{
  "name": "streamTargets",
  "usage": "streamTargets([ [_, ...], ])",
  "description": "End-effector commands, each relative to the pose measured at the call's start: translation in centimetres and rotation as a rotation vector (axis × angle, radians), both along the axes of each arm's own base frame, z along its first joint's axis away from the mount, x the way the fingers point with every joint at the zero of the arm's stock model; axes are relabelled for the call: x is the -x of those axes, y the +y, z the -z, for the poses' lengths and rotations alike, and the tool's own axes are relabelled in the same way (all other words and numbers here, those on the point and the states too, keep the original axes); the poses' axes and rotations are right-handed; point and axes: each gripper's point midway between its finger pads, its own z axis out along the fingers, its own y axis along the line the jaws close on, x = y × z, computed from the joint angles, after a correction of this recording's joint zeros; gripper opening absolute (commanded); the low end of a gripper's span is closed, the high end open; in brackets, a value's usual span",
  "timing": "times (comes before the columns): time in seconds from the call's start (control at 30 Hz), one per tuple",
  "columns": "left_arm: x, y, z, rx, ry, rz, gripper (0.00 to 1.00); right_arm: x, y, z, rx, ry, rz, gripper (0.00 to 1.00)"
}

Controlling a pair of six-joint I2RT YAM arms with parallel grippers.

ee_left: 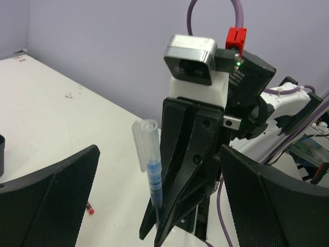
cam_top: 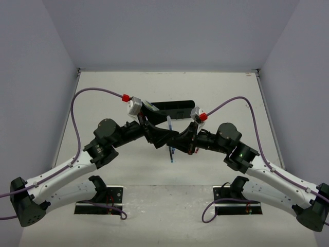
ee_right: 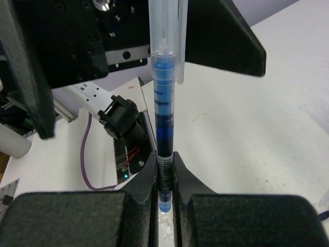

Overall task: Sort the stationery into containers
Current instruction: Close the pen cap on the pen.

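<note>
A blue pen (ee_right: 163, 128) with a clear cap stands upright above the table, and my right gripper (ee_right: 164, 160) is shut on its lower barrel. The top view shows the same pen (cam_top: 169, 128) between the two wrists at mid-table. My left gripper (ee_left: 159, 150) is open wide, its fingers (ee_left: 56, 195) standing apart on either side of the pen (ee_left: 153, 175) and of the right gripper (ee_left: 154, 226) without touching them. The black container tray (cam_top: 175, 108) lies just behind the grippers, partly hidden by the left wrist. Other stationery is in view.
A small red bit (ee_left: 90, 208) lies on the white table below the left fingers. Both arms crowd the middle of the table in the top view. Black base plates (cam_top: 100, 206) sit at the near edge, and grey walls close the sides and back.
</note>
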Motion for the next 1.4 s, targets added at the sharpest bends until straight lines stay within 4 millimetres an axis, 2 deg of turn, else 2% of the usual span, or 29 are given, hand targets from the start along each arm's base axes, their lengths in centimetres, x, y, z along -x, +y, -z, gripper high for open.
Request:
streamTargets([
  [0.0, -0.8, 1.1, -2.8, -0.011, -0.059, -0.081, 1.00, -0.3, -0.4, -1.3, -0.012, -0.052, 0.021, 0.00],
  [0.17, -3.0, 2.0, -3.0, -0.042, 0.003, -0.208, 0.99, -0.9, -0.5, -0.6, 0.032, -0.058, 0.045, 0.00],
  [0.23, -3.3, 2.1, -3.1, -0.043, 0.014, -0.229, 0.95, -1.2, -0.6, -0.6, 0.041, -0.057, 0.062, 0.00],
  [0.3, -3.4, 2.1, -3.2, -0.040, 0.018, -0.231, 0.84, -1.3, -0.6, -0.7, 0.041, -0.058, 0.072, 0.00],
  [0.37, -3.5, 2.0, -3.3, -0.034, 0.026, -0.233, 0.67, -1.6, -0.8, -0.9, 0.042, -0.059, 0.090, 0.00],
  [0.4, -3.5, 2.0, -3.3, -0.032, 0.029, -0.233, 0.61, -1.7, -0.8, -0.9, 0.043, -0.059, 0.094, 0.00],
  [0.57, -2.9, 1.4, -3.6, -0.023, 0.016, -0.184, 0.60, -1.9, -0.8, -0.7, 0.058, -0.058, 0.105, 0.00],
  [0.73, -2.8, 1.0, -2.9, -0.035, 0.026, -0.167, 0.55, -2.3, -0.8, -0.6, 0.064, -0.054, 0.121, 0.00],
  [0.8, -2.9, 0.8, -2.6, -0.041, 0.032, -0.162, 0.50, -2.3, -0.8, -0.6, 0.066, -0.054, 0.123, 0.00],
  [0.9, -3.0, 0.6, -2.2, -0.051, 0.039, -0.159, 0.35, -2.3, -0.8, -0.8, 0.063, -0.057, 0.123, 0.00],
  [0.97, -3.0, 0.5, -2.0, -0.056, 0.041, -0.155, 0.30, -2.3, -0.8, -0.8, 0.063, -0.058, 0.120, 0.00],
  [1.37, -1.6, -0.7, -0.3, -0.093, 0.007, -0.047, 0.19, -1.9, -1.3, -2.1, 0.032, -0.091, 0.117, 0.00],
])
